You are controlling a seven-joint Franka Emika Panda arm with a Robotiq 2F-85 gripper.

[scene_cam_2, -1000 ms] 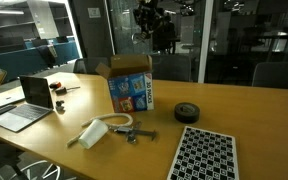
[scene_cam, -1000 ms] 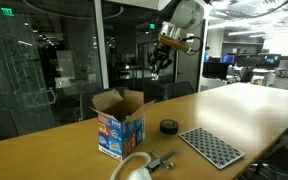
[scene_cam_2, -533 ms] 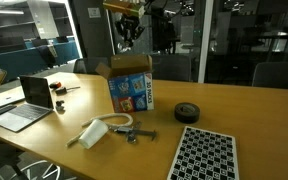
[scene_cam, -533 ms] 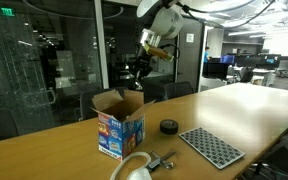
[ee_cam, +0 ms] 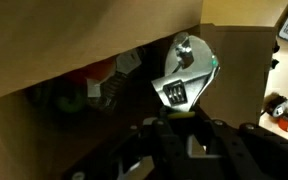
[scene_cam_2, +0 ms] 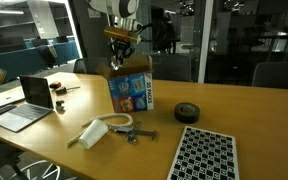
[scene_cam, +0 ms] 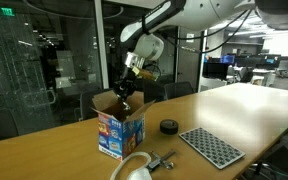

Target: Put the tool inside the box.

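The box [scene_cam: 119, 128] is brown cardboard with blue printed sides and upright top flaps; it stands on the wooden table and shows in both exterior views [scene_cam_2: 132, 92]. My gripper [scene_cam: 125, 94] hangs just above its open top, also in an exterior view [scene_cam_2: 119, 62]. In the wrist view the gripper [ee_cam: 166, 122] is shut on the handle of a silver adjustable wrench [ee_cam: 184, 72]. The wrench head points down into the box, whose brown inner wall [ee_cam: 74, 40] fills part of the view.
A black roll [scene_cam: 169, 126] [scene_cam_2: 187, 111] lies beside the box. A black-and-white checkered board [scene_cam: 211, 146] [scene_cam_2: 204, 155], a white object [scene_cam_2: 92, 132] and small loose tools [scene_cam_2: 139, 133] lie near the table's front. A laptop [scene_cam_2: 22, 100] sits further along.
The arm has swung from high up and away from the box down to just above its open top, carrying the wrench with it.
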